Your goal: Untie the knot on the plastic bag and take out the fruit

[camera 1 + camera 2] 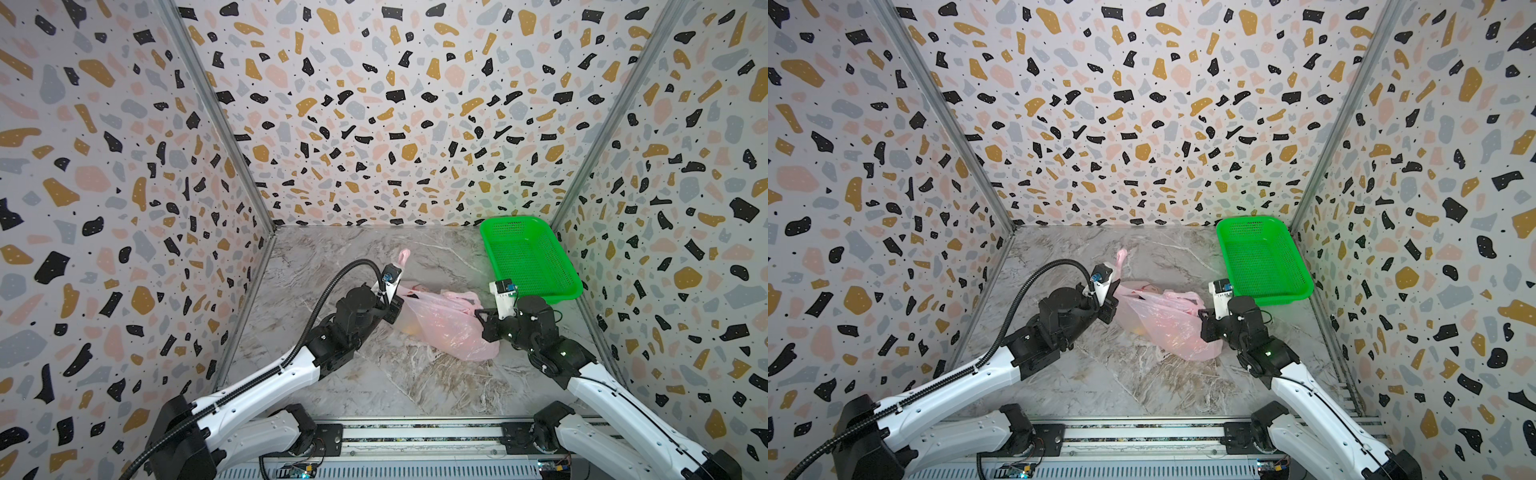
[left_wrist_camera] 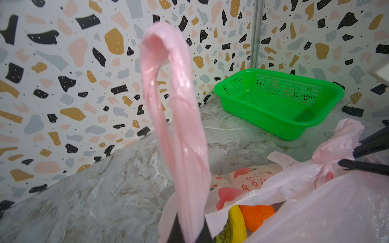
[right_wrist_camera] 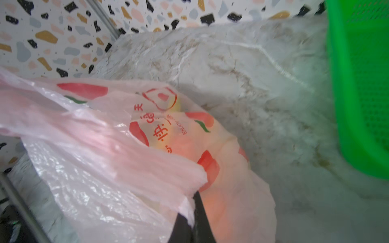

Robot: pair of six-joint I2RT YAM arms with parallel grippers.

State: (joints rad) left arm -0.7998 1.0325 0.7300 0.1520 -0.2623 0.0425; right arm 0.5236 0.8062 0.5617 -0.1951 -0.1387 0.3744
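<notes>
The pink plastic bag lies on its side mid-table between both arms. My left gripper is shut on one of its straps, which stands up as a loose loop. At the bag's other end, my right gripper is shut on a bunched fold of film. I cannot make out a tight knot. In the left wrist view the bag's mouth gapes, with fruit inside: an orange piece and a yellow piece.
An empty green perforated basket stands at the back right corner, just behind my right wrist. Patterned walls close in the marble table on three sides.
</notes>
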